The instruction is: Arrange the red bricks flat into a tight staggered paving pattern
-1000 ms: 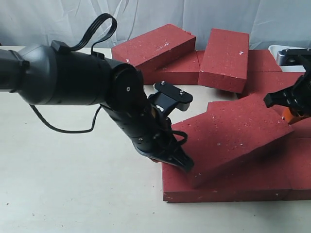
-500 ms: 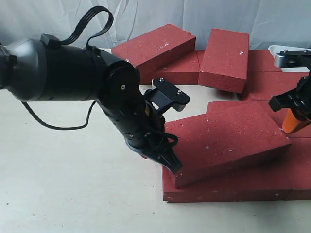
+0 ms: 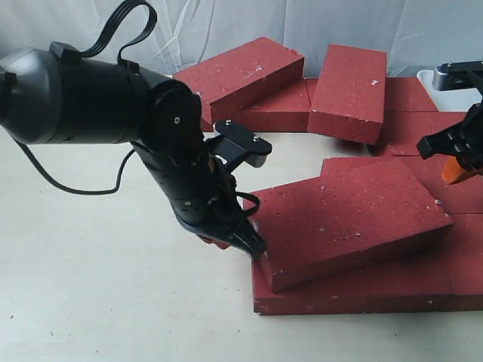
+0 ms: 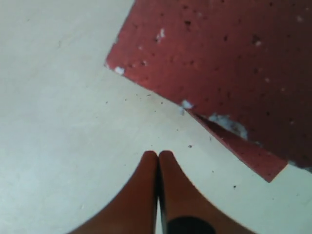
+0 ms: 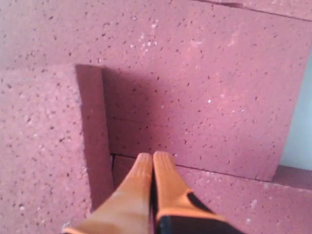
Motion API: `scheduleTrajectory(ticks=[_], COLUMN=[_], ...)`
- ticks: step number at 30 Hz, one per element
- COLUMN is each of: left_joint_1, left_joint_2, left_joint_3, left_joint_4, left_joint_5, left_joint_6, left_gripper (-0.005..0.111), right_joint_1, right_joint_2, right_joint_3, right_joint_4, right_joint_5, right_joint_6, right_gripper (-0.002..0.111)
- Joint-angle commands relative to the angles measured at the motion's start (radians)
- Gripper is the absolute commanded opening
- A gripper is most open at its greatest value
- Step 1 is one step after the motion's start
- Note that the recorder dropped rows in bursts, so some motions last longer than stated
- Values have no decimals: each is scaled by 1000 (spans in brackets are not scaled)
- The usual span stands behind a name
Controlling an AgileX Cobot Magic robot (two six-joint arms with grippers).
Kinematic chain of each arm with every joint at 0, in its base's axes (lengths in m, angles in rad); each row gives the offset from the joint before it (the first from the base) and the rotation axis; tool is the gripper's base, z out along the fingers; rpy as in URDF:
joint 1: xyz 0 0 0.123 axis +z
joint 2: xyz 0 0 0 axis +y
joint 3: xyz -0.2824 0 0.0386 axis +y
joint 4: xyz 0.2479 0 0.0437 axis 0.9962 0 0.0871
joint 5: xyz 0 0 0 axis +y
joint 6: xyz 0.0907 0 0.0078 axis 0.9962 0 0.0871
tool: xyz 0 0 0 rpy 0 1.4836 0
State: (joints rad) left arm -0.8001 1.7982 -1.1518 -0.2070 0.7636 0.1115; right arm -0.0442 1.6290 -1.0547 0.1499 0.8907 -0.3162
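The left arm (image 3: 83,98), upper left in the exterior view, is a bulky, glossy black rounded housing with a flat black cable (image 3: 106,30) looping above it. A black bracket (image 3: 243,143) carries two silver screws (image 3: 255,138). The right gripper (image 5: 152,157) has orange fingers (image 5: 165,170) with black bases; the left gripper (image 4: 158,155) looks darker, reddish

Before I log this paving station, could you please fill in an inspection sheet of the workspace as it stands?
Surface: pale table, lightly specked.
Job's things: one tilted brick lies skewed on the flat front bricks; two back bricks lean.
Clutter: white tray at far right, mostly hidden.
Claws: left claw shut, empty, at the tilted brick's corner; right claw shut, empty, above bricks.
Cables: black cable loops off the left arm.
Surroundings: pale backdrop.
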Motion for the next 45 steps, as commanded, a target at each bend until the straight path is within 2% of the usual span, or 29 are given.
scheduleTrajectory(ticks=[1,10,26,37,45], left_joint_1=[2,0,0,2,56], left_joint_2=[-12,6,4,-48,-99], left_joint_3=[-2,-2,-2,-2,-2], left_joint_4=[-53,-75,-5,40,69], left_joint_5=[-10,-12,-3,17,115], left_joint_6=[-6,-4,0,-7,-17], left_gripper=[0,0,0,0,0], right_joint_1=[-3,11,164,175,185], right_joint_2=[30,105,109,73,-4], right_joint_3=[3,3,3,-27,-27], right_joint_4=[20,89,96,137,174], right_joint_5=[-28,2,-7,18,33], right_joint_6=[14,14,3,3,1], right_gripper=[-1,-1,-1,-1,-1])
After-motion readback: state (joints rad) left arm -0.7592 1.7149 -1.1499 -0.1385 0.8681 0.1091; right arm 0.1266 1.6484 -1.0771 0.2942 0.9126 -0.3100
